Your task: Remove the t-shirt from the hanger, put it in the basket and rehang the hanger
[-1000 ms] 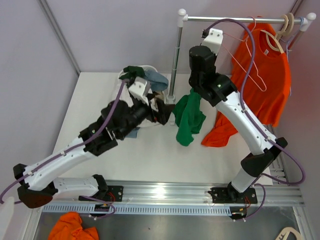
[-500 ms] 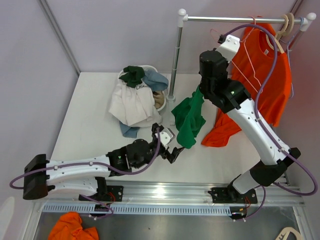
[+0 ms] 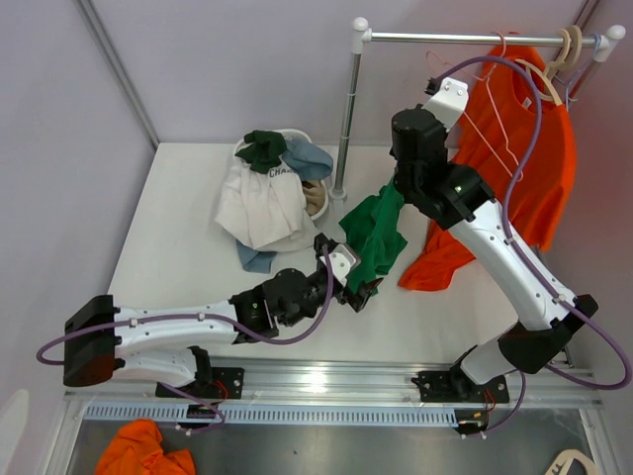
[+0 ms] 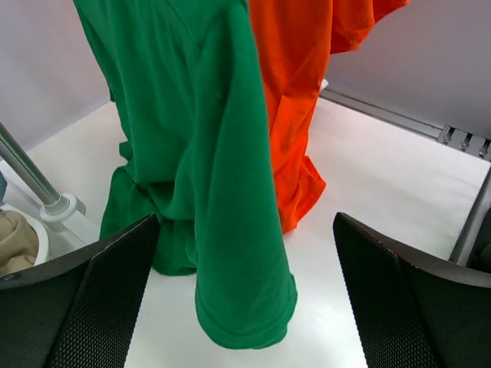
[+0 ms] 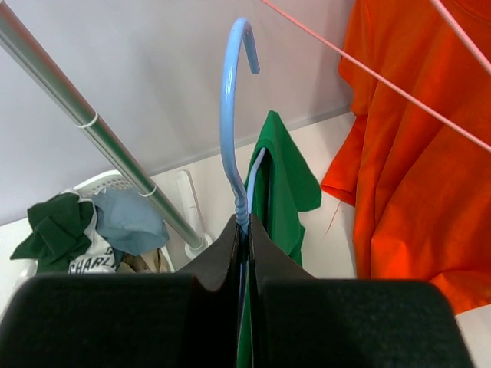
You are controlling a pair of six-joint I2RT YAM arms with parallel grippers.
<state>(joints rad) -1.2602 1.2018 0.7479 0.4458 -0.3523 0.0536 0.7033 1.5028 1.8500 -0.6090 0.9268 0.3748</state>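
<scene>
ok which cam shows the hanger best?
Right wrist: the hanger shows its blue hook and neck clearly, pinched in the right gripper. In top external I can't make it out; left wrist shows only the green shirt.

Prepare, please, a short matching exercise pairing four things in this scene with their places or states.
Things:
1. green t-shirt
2. orange t-shirt
3. blue hanger
4. left fingers

Places or states:
A. clamped between the right fingers
B. spread open, facing the green t-shirt
C. hanging from the rail
D. draped on the blue hanger

Pairs: 1-D, 2-C, 3-A, 4-B
</scene>
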